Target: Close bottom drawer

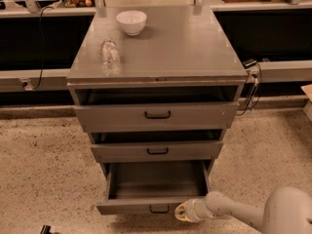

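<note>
Our gripper [183,212] sits low at the bottom edge of the view, right against the front panel of the bottom drawer [156,185], just to the right of its small black handle [159,209]. It is closed, but we cannot tell from here quite whether it already presses on the panel. The bottom drawer is pulled well out of the cabinet [161,48], its grey inside bare to view, while the middle drawer [157,151] and top drawer [156,115] above it stand only slightly out.

We judge the step in hand to be the push itself. To do it well, we want the force to go straight back along the drawer's slides. Since our contact lies off to the right of centre, a skewed shove could twist the drawer and jam it, so we would slide inward toward the handle, or push slowly and evenly, until the front sits flush under the middle drawer.
</note>
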You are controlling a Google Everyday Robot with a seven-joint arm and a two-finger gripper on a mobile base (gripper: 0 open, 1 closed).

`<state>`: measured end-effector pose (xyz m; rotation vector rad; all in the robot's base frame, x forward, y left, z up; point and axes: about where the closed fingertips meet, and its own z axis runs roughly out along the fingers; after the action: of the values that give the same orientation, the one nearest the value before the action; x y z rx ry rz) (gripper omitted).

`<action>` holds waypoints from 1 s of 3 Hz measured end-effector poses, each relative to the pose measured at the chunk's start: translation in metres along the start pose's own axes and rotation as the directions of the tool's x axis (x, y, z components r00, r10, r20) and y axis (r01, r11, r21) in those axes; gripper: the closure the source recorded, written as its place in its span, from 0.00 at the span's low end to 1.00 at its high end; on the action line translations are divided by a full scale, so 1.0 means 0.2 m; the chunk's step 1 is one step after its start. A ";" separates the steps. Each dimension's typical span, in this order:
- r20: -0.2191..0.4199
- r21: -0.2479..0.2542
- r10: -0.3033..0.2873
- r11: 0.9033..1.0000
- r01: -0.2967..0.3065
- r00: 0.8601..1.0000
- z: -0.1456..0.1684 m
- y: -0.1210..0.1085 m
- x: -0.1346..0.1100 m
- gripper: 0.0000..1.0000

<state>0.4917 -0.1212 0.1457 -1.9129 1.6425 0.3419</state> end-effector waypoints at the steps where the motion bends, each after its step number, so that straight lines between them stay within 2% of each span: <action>1: 0.019 0.050 -0.044 0.998 0.043 0.999 0.02 -0.19 0.10 1.00; 2: 0.011 0.063 -0.052 0.997 0.051 0.999 0.01 -0.23 0.13 1.00; 3: 0.001 0.033 -0.055 0.998 0.055 0.998 0.03 -0.22 0.12 1.00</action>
<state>0.5397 -0.1342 0.1399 -1.9285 1.5813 0.2920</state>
